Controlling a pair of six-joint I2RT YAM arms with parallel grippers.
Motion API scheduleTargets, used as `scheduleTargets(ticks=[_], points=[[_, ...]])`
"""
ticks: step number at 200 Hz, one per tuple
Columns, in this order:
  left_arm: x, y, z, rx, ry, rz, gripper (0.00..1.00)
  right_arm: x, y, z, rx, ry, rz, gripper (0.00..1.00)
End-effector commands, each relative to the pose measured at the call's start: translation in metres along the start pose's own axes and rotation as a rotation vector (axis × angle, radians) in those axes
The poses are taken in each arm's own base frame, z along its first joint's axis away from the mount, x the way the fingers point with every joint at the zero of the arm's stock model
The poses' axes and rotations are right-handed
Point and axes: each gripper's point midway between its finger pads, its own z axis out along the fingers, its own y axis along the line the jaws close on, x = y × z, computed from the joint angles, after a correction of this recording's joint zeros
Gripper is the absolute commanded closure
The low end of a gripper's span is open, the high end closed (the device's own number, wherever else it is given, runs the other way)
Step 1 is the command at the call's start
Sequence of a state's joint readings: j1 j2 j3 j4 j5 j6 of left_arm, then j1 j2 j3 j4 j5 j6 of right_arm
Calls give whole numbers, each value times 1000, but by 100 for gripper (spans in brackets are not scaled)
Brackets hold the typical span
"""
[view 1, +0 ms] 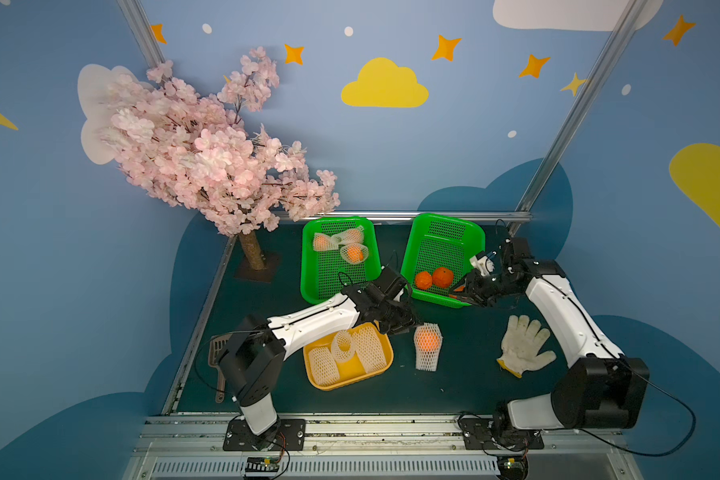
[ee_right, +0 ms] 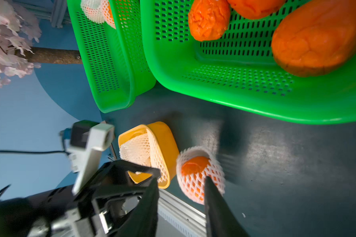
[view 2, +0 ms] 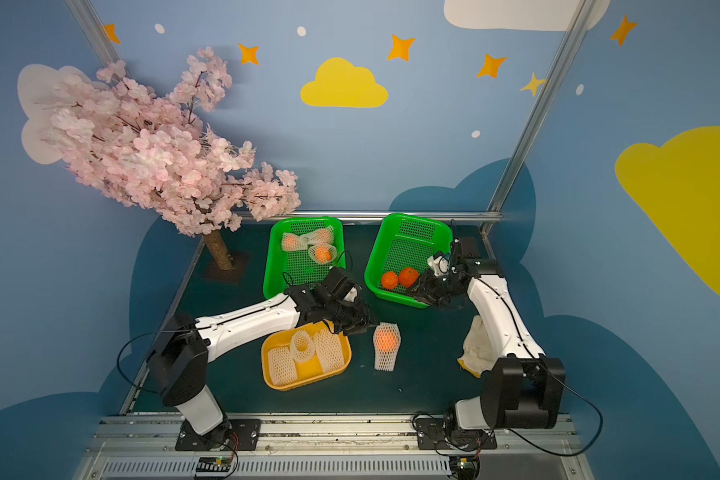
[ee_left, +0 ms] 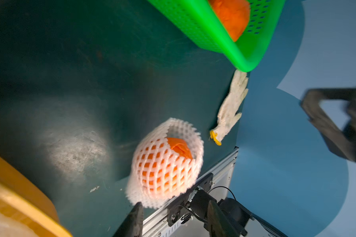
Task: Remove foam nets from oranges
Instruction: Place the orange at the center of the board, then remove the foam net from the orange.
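One orange (view 1: 428,341), in its net (view 1: 427,361), stands upright on the table (view 1: 466,386) between the tray (view 1: 352,369) and the glove (view 1: 524,345). Its top shows through the net's open end in the left wrist view, so this one is not yet stripped.

The left jaws sit just beside it, on the tray side. The left wrist view shows them part open with nothing between them, and they look close to the net but not touching it. The right jaws hang over the near edge of the right basket (view 1: 441,245), also apart and holding nothing, though that view is blurred.

Three empty nets (view 1: 341,345) lie in the tray. The right basket holds bare oranges (view 1: 442,277): two are plain in both top views, and the right wrist view shows three. So about three fruits look finished.

The left basket (view 1: 329,274) holds what look like three more netted oranges (view 1: 354,252), bunched at its far end. I judge the task a little under halfway done: the fruit on the table is next, then those in the left basket.
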State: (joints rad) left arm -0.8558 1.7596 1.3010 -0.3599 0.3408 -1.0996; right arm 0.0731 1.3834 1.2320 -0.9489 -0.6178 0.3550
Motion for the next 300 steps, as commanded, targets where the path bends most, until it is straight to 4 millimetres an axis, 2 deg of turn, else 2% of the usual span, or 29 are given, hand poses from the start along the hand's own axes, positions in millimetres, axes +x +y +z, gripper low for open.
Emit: scheduleTargets(ticks=[1, 14, 43, 79, 101, 134, 161, 174, 184, 207, 220, 236, 252, 287, 300], points=[[-7, -3, 16, 17, -1, -20, 47, 40, -2, -10, -13, 41, -23, 55], [-11, -4, 20, 13, -5, -13, 45, 58, -8, -4, -25, 74, -8, 53], [-15, -12, 11, 4, -26, 40, 33, 89, -25, -1, 5, 115, 12, 48], [-17, -18, -6, -12, -69, 189, 22, 105, -33, 2, 2, 114, 7, 42], [-12, -23, -13, -25, -43, 373, 20, 105, -31, 0, -5, 104, 0, 41], [3, -30, -27, -29, 33, 750, 20, 107, -32, 1, -10, 124, 17, 40], [31, -31, -38, -11, 80, 1155, 19, 110, -30, 0, -17, 131, 35, 39], [48, -23, -35, 1, 86, 1357, 18, 110, -28, 0, -29, 132, 43, 38], [52, -21, -33, 18, 54, 1468, 16, 110, -27, 1, -43, 136, 48, 38], [51, -19, -32, 29, -12, 1592, 12, 112, -26, 2, -55, 151, 56, 37], [62, -17, -27, 51, 18, 1670, 12, 114, -27, 2, -53, 155, 59, 37], [72, -8, -11, 16, 42, 1774, 11, 114, -27, 2, -59, 157, 60, 36], [67, 1, 4, -57, 40, 1824, 10, 115, -26, 1, -64, 154, 58, 36], [68, -4, 32, -71, 19, 1930, 10, 118, -26, 0, -79, 158, 69, 36], [63, -3, 42, -113, 12, 1949, 11, 118, -25, -1, -87, 156, 73, 36]])
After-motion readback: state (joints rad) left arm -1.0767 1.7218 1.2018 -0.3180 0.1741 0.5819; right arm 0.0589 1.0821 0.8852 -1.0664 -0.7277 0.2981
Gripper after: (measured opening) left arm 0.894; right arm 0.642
